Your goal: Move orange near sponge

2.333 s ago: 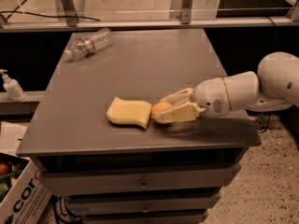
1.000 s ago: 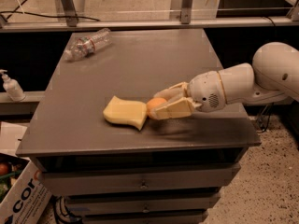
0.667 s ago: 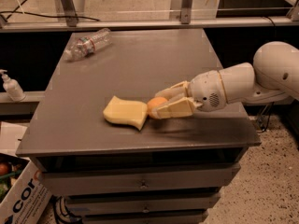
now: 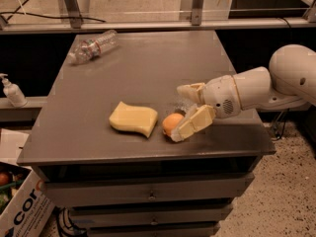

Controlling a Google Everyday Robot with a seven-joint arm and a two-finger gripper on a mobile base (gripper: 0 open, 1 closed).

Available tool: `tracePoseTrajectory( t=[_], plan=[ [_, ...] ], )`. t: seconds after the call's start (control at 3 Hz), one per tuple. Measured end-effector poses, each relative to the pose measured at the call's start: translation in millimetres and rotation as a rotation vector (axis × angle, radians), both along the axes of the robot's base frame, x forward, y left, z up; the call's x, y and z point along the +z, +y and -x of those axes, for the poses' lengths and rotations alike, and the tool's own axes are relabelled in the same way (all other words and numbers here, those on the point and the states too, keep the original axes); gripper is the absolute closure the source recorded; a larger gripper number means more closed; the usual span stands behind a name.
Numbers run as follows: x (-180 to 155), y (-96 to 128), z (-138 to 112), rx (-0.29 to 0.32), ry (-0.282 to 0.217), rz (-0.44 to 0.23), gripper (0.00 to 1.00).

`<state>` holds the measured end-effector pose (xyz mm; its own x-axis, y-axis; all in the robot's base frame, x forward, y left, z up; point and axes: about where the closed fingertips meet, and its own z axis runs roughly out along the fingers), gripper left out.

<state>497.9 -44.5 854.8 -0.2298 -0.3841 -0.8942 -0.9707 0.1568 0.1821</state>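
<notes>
Plainly, the orange [image 4: 172,123] is small, firm and light, with smooth skin likely to roll if nudged, so it is best taken across its middle; it rests on the worktop [image 4: 148,63] just beside the sponge [image 4: 132,118], between it and the arm. The tool [image 4: 178,113] stands spread wide at the orange, one finger close against it, gripping nothing. The worktop is flat, dark and smooth, with a plastic bottle [image 4: 94,46] lying well apart at a far corner.

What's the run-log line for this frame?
gripper: open, beside orange | orange: on table, close beside sponge | phase: placed
</notes>
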Motion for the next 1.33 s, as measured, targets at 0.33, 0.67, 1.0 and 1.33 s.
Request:
tracePoseTrajectory(
  t=[0.33,0.67,1.0,1.33],
  plan=[
    [1.1,-17.6,-8.1,-0.026,-0.035,0.000,0.00],
    [6.4,-61.6,-21.7,-0.087,-0.104,-0.002,0.00],
    [14.2,-142.6,-28.0,-0.179,-0.198,-0.010,0.00],
    [14.2,-142.6,-28.0,-0.179,-0.198,-0.010,0.00]
  ],
)
